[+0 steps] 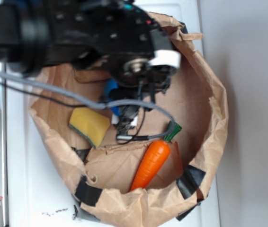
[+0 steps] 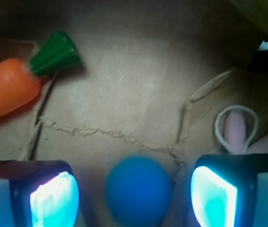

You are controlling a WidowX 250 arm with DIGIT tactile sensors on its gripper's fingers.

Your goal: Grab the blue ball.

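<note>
Your gripper (image 2: 134, 194) is hanging with fingers (image 2: 53, 196) spread, the small round teal-blue ball (image 2: 138, 189) sitting between them, untouched, on the crumpled brown paper bag's (image 2: 124, 85) floor. Beyond, an orange plastic carrot with a green top (image 2: 15, 85) is lying at upper left.
</note>
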